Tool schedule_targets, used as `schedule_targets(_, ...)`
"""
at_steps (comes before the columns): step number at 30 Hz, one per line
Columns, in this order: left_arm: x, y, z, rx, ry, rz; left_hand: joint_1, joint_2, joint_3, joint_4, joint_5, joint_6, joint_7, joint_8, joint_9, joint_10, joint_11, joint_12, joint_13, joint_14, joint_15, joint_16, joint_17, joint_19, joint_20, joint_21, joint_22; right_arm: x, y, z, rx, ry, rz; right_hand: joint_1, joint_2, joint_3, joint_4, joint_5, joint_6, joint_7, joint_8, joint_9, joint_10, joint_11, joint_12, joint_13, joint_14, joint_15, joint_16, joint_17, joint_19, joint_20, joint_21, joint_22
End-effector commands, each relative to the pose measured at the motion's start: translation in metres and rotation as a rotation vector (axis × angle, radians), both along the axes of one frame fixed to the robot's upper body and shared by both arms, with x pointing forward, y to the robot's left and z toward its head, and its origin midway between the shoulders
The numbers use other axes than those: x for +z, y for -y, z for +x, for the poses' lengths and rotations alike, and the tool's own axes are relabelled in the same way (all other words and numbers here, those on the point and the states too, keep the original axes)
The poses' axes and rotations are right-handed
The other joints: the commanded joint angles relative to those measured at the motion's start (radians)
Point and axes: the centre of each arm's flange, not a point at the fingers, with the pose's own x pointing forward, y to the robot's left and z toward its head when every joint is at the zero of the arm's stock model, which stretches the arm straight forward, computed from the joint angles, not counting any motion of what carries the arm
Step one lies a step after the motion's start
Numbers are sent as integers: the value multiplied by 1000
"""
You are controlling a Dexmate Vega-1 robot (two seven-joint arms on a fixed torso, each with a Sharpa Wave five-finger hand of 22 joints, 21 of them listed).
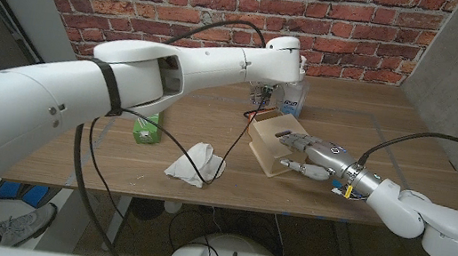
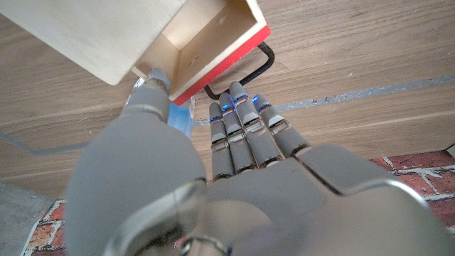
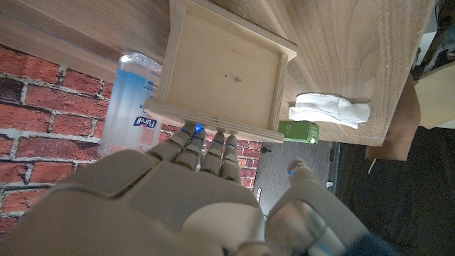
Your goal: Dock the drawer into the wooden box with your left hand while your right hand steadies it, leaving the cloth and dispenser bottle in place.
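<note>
The wooden box [image 1: 273, 145] stands mid-table with its drawer [image 2: 213, 43] partly pulled out; the drawer has a red front and a black handle [image 2: 259, 64]. My left hand [image 1: 272, 87] reaches in behind the box, its straight fingers [image 2: 242, 117] at the handle and holding nothing. My right hand [image 1: 311, 154] is at the box's right side, fingertips [image 3: 206, 142] resting on its top and thumb apart. The white cloth [image 1: 193, 161] lies left of the box. The clear dispenser bottle [image 1: 292, 101] stands just behind it.
A small green carton [image 1: 148, 127] sits left of the cloth. Black cables hang from my left arm across the table near the cloth. The brick wall runs behind the table's far edge.
</note>
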Motion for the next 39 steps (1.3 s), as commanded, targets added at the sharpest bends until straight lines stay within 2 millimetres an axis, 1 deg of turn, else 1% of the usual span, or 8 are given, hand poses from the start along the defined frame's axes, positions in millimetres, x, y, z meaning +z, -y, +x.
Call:
schedule_targets(1, 10, -14, -9, -49, 21, -63, 4, 13, 7, 0, 0, -4, -1, 8, 0, -7, 3, 1, 2, -17, -32, 2, 2, -10, -42, -1, 3, -1, -1, -1, -4, 0, -7, 6, 53, 7, 1, -1, 6, -2, 0, 3, -1, -4, 4, 2, 1, -38, 5, 3, 19, -53, 8, 4)
schedule_targets(8, 14, -25, -13, -103, 14, -114, 5, 26, 9, 2, 0, -9, -4, 9, 1, -27, 9, -1, 2, -47, -25, 1, 2, -25, -38, -1, 2, 0, -1, 0, -5, -1, -4, 6, 52, 6, 1, -1, 5, -2, -1, 3, -2, -3, 3, 2, -1, -37, 5, 3, 19, -53, 7, 4)
schedule_targets(12, 16, -35, -15, -123, 25, -148, 6, 33, 10, 1, 0, -16, -11, 9, 1, -41, 0, -1, 3, -68, -25, 2, 3, -32, -35, 1, 2, 0, -1, 0, -7, -3, -1, 5, 53, 6, 1, -1, 3, -3, -1, 3, -3, -4, 3, 2, -1, -37, 5, 4, 19, -53, 7, 4)
schedule_targets(20, 14, -57, -15, -143, 39, -231, 8, 48, 12, 1, 0, -14, -23, 11, 2, -61, 2, -2, 3, -93, -25, 3, 3, -45, -34, 1, 2, 0, -3, 1, -10, -9, -4, 6, 54, 7, 1, -1, 2, -3, -2, 3, -4, -3, 3, 2, -1, -38, 5, 4, 19, -53, 7, 4)
schedule_targets(23, 13, -65, -15, -156, 43, -280, 6, 52, 12, 3, 0, -14, -22, 12, 2, -61, 5, 1, 3, -94, -26, 5, 4, -52, -41, 0, 2, 1, -4, 1, -11, -8, 0, 7, 54, 7, 0, -1, 2, -2, -2, 3, -4, -2, 3, 2, -2, -37, 5, 4, 19, -54, 7, 4)
schedule_targets(28, 13, -74, -18, -180, 79, -291, 1, 58, 12, 4, -1, -18, -21, 12, 2, -77, 6, -1, 3, -119, -18, 1, 3, -63, -43, 0, 2, 2, -5, 2, -11, -11, -2, 7, 54, 8, 0, -1, 2, -2, -2, 3, -6, 0, 3, 2, -2, -35, 4, 3, 19, -54, 7, 4)
schedule_targets(32, 8, -85, -17, -228, 85, -356, -2, 66, 12, 5, -2, -33, -20, 8, 2, -96, 12, -3, 3, -138, -11, 1, 3, -69, -43, 1, 2, 1, -5, 2, -12, -11, -1, 8, 54, 9, -1, -1, 2, -1, -2, 3, -6, 2, 3, 2, -1, -34, 4, 3, 19, -54, 7, 4)
schedule_targets(39, 3, -98, -18, -259, 110, -433, -35, 85, 7, 23, -5, -51, -10, 6, 3, -119, 22, -1, 3, -166, 0, 3, 5, -76, -41, 4, 2, 1, -6, 0, -20, -13, 1, 7, 54, 9, -1, -1, 1, -1, -2, 2, -7, 0, 4, 2, -4, -34, 4, 3, 18, -54, 6, 4)
